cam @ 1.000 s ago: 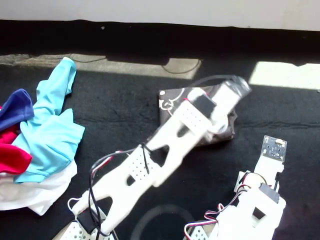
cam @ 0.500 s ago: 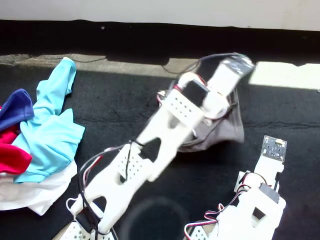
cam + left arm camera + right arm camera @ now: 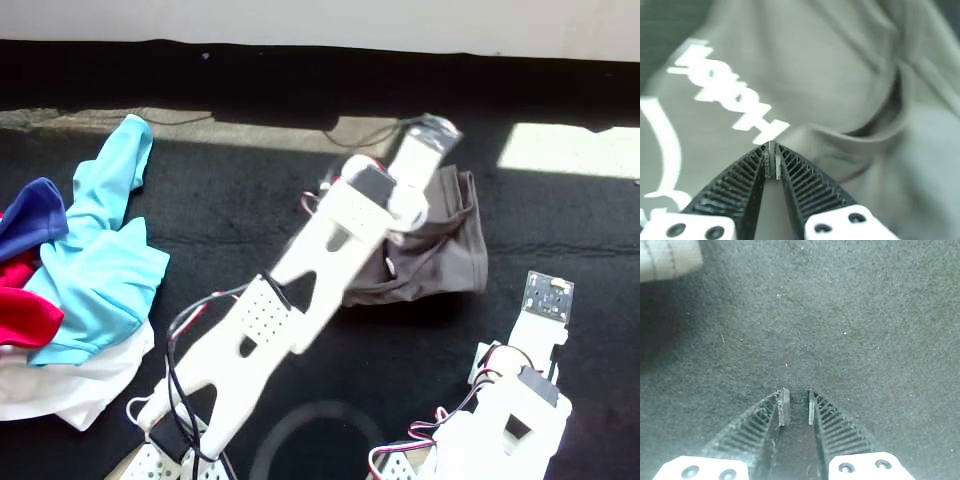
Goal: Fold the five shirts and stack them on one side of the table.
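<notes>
The right gripper (image 3: 796,407) is hovering over the black table (image 3: 865,315), jaws slightly parted and holding nothing. Farther out, mid-table, the left gripper (image 3: 771,152) is pinching the grey shirt (image 3: 440,250) with jaws closed. The shirt is lying bunched, its gripped edge pointing toward the table's far side.

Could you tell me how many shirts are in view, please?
5: grey shirt mid-table; light blue shirt, dark blue shirt, red shirt and white shirt piled at high view's left.
</notes>
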### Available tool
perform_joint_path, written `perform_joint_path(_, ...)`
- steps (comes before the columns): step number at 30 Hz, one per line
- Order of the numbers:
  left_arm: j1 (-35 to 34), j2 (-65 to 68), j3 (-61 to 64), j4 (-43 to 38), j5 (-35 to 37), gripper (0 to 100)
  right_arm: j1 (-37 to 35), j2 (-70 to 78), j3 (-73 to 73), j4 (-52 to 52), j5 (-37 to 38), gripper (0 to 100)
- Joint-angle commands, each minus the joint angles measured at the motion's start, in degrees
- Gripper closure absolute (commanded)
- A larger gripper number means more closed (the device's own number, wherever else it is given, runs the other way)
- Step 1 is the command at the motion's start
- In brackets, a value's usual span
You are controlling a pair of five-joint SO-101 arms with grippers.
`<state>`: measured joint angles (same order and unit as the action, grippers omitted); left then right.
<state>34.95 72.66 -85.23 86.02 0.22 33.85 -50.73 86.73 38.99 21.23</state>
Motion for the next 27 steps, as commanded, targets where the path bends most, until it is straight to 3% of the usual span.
perform_joint_path(1, 5.3, -2.0, -5.1, 5.5, 0.3, 99, 0.0, 0.0, 1.4, -0.7, 0.6, 91.5)
perform_joint_path(8, 10.9, -6.9, -9.9, 14.7, 0.3, 99, 0.0, 0.0, 1.4, -0.7, 0.6, 91.5)
perform_joint_path(15, 7.0, -15.1, -9.6, 14.4, -0.1, 99, 0.0, 0.0, 1.4, -0.7, 0.6, 91.5)
perform_joint_path(21, -1.6, -5.2, -9.8, 8.7, 0.2, 99, 0.0, 0.0, 1.4, -0.7, 0.6, 91.5)
perform_joint_path(24, -2.6, -0.1, -9.8, 4.5, 0.6, 99, 0.0, 0.0, 1.4, -0.7, 0.6, 91.5)
perform_joint_path(27, -2.2, 3.3, -9.8, 1.1, 5.7, 99, 0.0, 0.0, 1.4, -0.7, 0.6, 91.5)
